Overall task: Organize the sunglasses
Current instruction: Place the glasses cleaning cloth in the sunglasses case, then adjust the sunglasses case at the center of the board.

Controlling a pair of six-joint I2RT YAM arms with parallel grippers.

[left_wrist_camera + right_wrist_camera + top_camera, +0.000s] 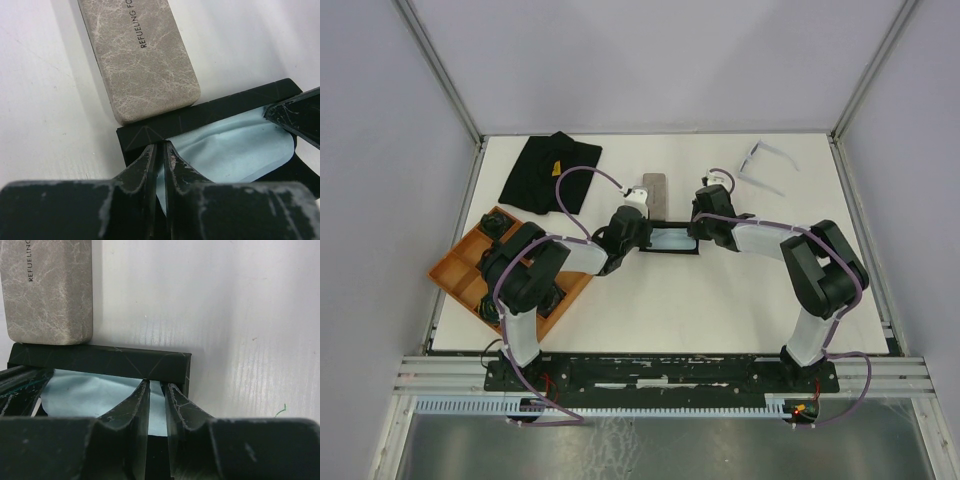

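Note:
The pale-framed sunglasses (766,160) lie unfolded at the table's far right, apart from both arms. Both grippers meet mid-table over a flat black case (668,246) (225,107) (100,360) with a light blue cloth (235,150) (85,392) spread in it. My left gripper (648,233) (161,145) stands at the case's left corner, jaws parted by a thin slit over the cloth's edge. My right gripper (692,234) (156,384) stands at the right corner, jaws slightly apart, cloth showing through the gap. Neither holds anything that I can see.
A grey marbled oblong case (654,190) (145,55) (50,290) lies closed just behind the black case, touching it. A black fabric piece (550,172) lies at the far left. An orange compartment tray (468,268) sits under the left arm at the table's left edge.

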